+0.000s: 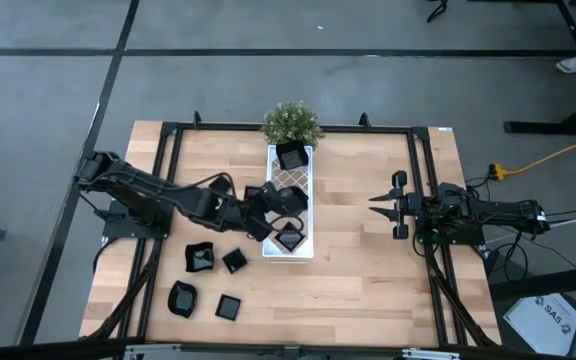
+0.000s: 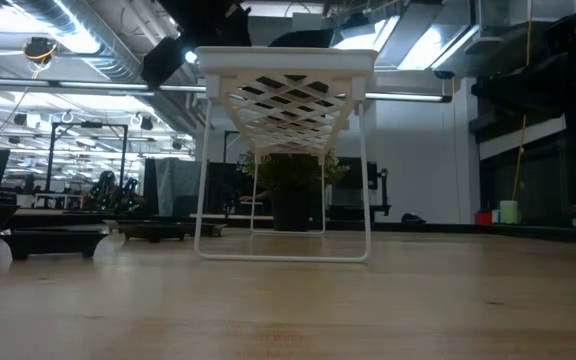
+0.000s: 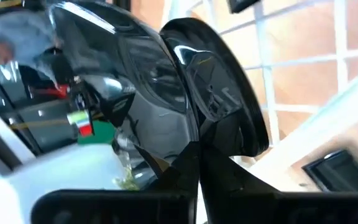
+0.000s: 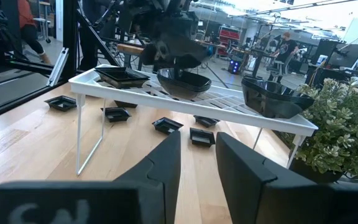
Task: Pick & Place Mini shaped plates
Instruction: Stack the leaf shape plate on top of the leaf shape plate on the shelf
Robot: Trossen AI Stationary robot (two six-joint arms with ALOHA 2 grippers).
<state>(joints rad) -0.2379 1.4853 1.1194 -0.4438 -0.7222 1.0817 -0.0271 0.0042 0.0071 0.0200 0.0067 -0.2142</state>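
Observation:
A long white lattice tray (image 1: 271, 215) stands on legs in the middle of the table. Black mini plates lie on it at the far end (image 1: 291, 155) and the near end (image 1: 290, 240). Several more lie on the wood to its left (image 1: 200, 258), (image 1: 234, 261), (image 1: 183, 298), (image 1: 229, 306). My left gripper (image 1: 284, 200) reaches from the left over the tray's middle and is shut on a glossy black plate (image 3: 166, 93). My right gripper (image 1: 376, 203) waits at the right, level, narrowly open, with nothing between its fingers. My left gripper pinches the plate's rim (image 3: 197, 140) between its two fingertips, which come slanting down from the table's left. The plate stands tilted before the fingers, over the tray's middle (image 4: 182, 53). Whether it still rests on the lattice cannot be told.
A small green potted plant (image 1: 291, 122) stands at the tray's far end. A black frame (image 1: 418, 160) runs round the table. Bare wood lies between the tray and the right arm. In the low view the tray (image 2: 286, 90) stands well above the tabletop.

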